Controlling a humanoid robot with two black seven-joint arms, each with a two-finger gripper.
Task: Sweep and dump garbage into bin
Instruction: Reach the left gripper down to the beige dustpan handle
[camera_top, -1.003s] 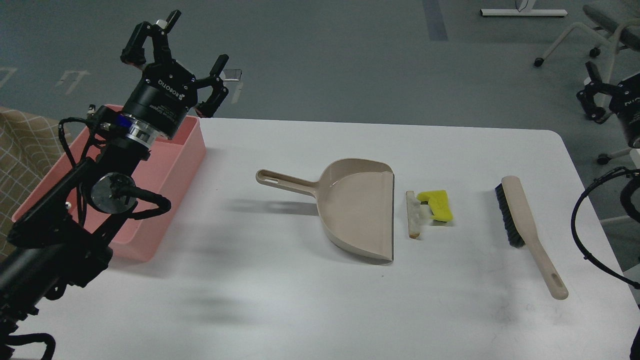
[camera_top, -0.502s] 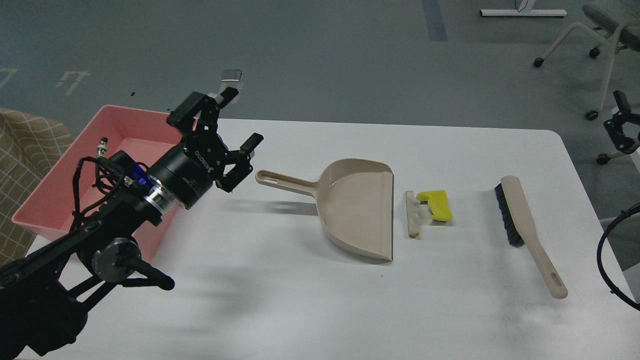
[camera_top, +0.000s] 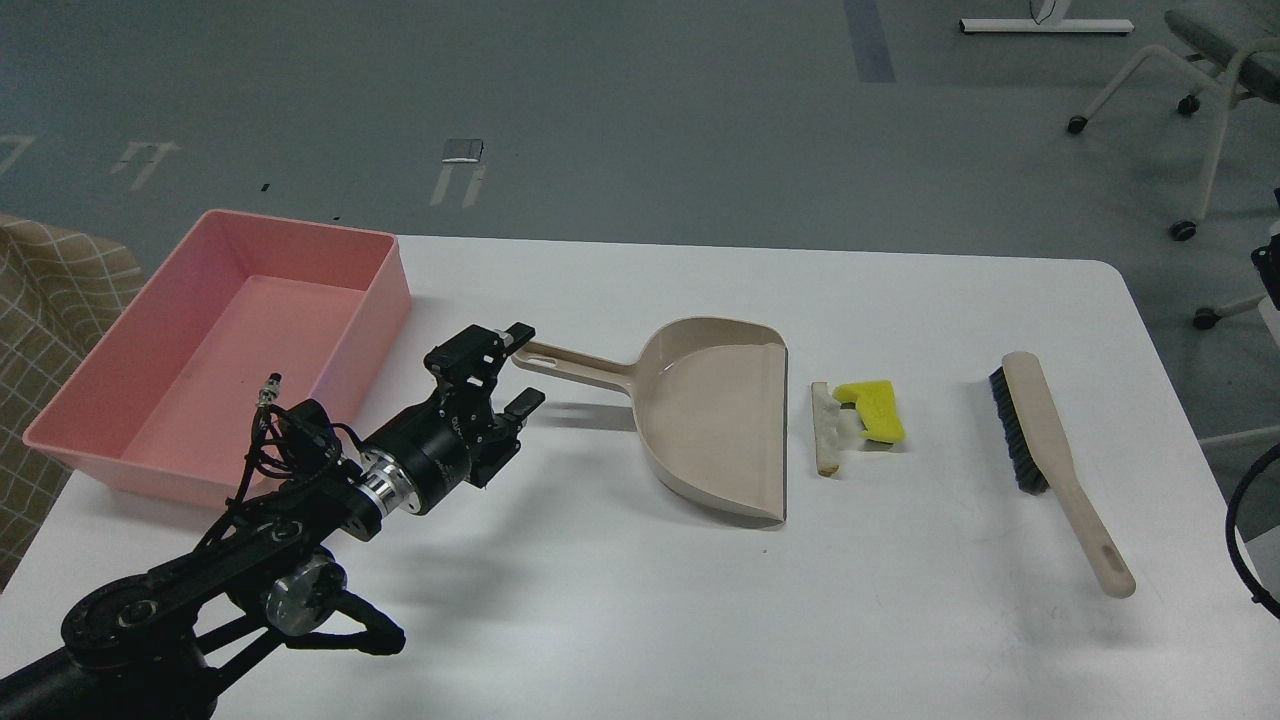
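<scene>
Left pincer (camera_top: 522, 366) gapes wide beside the dustpan (camera_top: 700, 420) handle, empty.

Beige dustpan (camera_top: 712, 420) mid-table; beige brush (camera_top: 1058, 462) well right; office chair (camera_top: 1215, 60) on floor beyond white table (camera_top: 640, 620).

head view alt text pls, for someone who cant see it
On a white table, the robot's left gripper reaches with open fingers toward the handle end of a beige dustpan. Just right of the pan's mouth lie the garbage, a yellow chunk and a whitish strip, then a beige brush. An empty pink bin sits at far left.
</scene>
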